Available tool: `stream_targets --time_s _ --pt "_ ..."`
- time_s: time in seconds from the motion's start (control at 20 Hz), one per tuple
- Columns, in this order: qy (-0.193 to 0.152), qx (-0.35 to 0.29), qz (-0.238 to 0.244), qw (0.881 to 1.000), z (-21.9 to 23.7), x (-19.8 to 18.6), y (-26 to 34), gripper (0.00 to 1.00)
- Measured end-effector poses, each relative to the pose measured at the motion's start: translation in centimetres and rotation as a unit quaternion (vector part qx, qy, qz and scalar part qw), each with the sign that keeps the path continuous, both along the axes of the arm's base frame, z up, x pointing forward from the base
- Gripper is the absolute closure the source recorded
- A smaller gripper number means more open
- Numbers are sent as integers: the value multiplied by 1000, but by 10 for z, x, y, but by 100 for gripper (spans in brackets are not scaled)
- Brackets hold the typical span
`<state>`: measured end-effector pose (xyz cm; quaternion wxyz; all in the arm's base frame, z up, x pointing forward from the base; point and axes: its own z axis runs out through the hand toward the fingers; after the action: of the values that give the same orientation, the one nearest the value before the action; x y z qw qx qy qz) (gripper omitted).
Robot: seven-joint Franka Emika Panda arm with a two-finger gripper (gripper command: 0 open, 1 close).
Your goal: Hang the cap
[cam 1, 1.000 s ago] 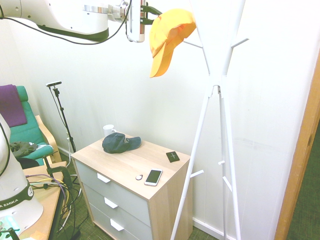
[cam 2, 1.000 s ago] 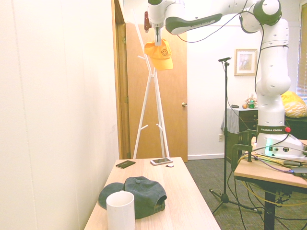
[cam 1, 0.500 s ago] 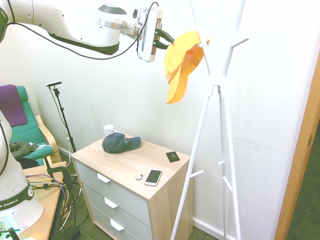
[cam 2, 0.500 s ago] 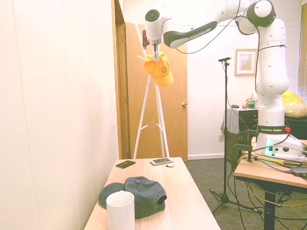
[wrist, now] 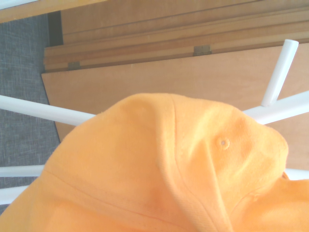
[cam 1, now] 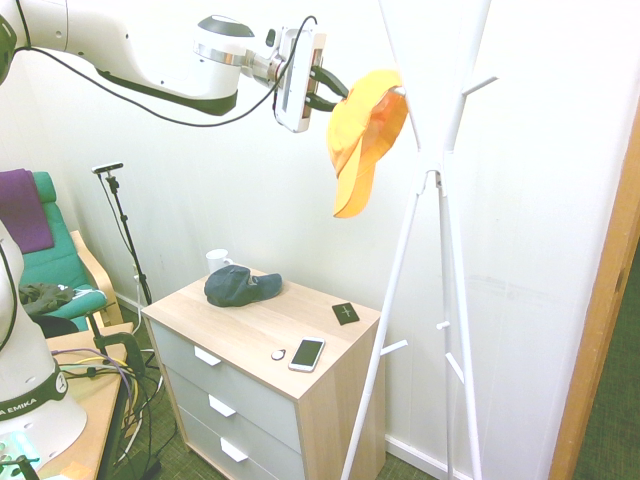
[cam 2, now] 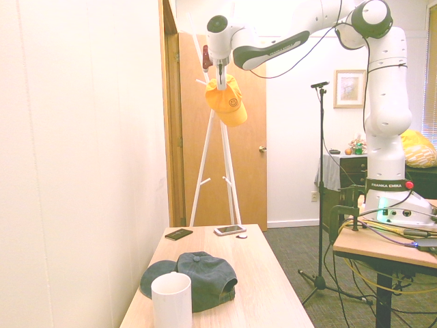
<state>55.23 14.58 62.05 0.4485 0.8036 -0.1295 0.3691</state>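
The yellow-orange cap [cam 1: 365,125] hangs high up against the white coat rack [cam 1: 432,190], crown at a peg and brim pointing down. My gripper [cam 1: 335,92] reaches in level from the left and touches the back of the crown. From the other side, the cap [cam 2: 229,101] dangles just under the gripper [cam 2: 220,76] in front of the coat rack [cam 2: 213,143]. The wrist view is filled by the cap [wrist: 159,169], with a white peg [wrist: 279,72] beyond it.
Below stands a wooden drawer chest [cam 1: 250,375] bearing a dark navy cap [cam 1: 238,285], a white mug [cam 1: 217,259], a phone [cam 1: 307,354] and a black wallet [cam 1: 346,313]. A wooden door [cam 2: 249,137] is behind the rack, and a green armchair [cam 1: 55,262] at the left.
Over the second the gripper carried the cap down and slightly right to the rack's peg. In the last half second it has barely moved.
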Motion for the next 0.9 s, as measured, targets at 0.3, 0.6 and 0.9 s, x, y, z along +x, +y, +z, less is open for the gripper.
stream_targets --time_s 0.3,0.6,0.9 --pt "-6 4 -3 1000 0 2 -4 0" --pt "-11 8 0 1000 -1 2 -3 0" --pt "-11 10 2 1000 -6 4 -1 0"
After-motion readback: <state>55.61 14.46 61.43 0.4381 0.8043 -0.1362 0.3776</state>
